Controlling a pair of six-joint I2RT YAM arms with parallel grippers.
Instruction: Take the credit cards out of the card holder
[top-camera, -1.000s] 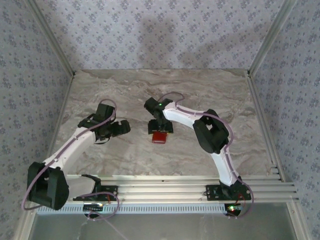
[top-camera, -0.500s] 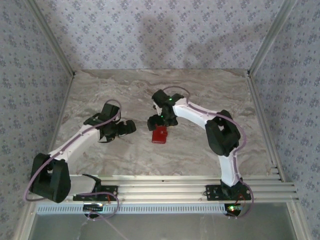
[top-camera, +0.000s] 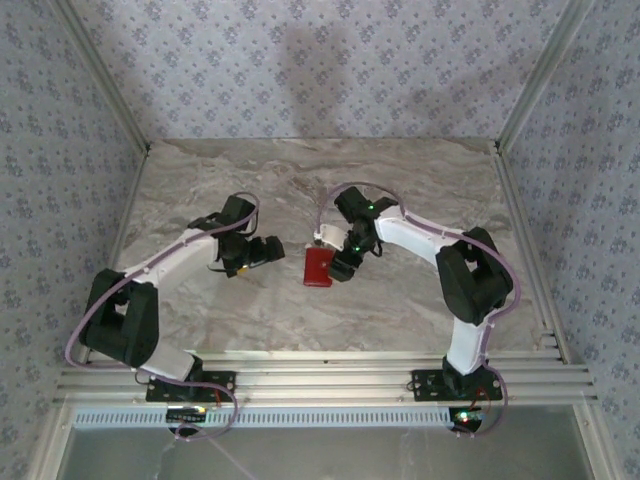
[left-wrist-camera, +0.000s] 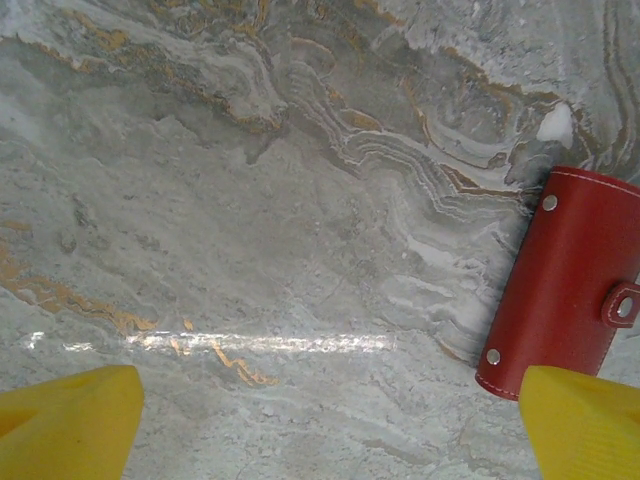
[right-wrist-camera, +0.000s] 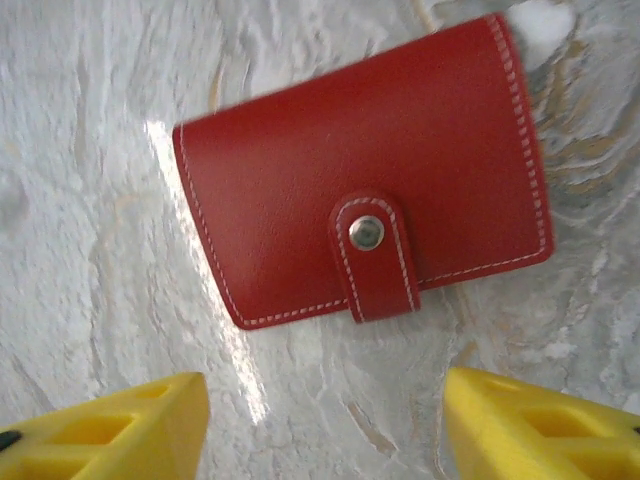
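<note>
Both arms have closed in on the snapped-shut card holder (top-camera: 318, 267) flat on the table (top-camera: 430, 180), left gripper (top-camera: 277, 250) and right gripper (top-camera: 340, 266) flanking it with fingers spread wide, probably ready to pin and unsnap it.

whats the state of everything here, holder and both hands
card holder: closed, lying flat on the table
snap tab: fastened over the front of the holder
left hand: open, empty, the holder by its right finger
right hand: open, empty, over the holder, fingers apart from it
</note>
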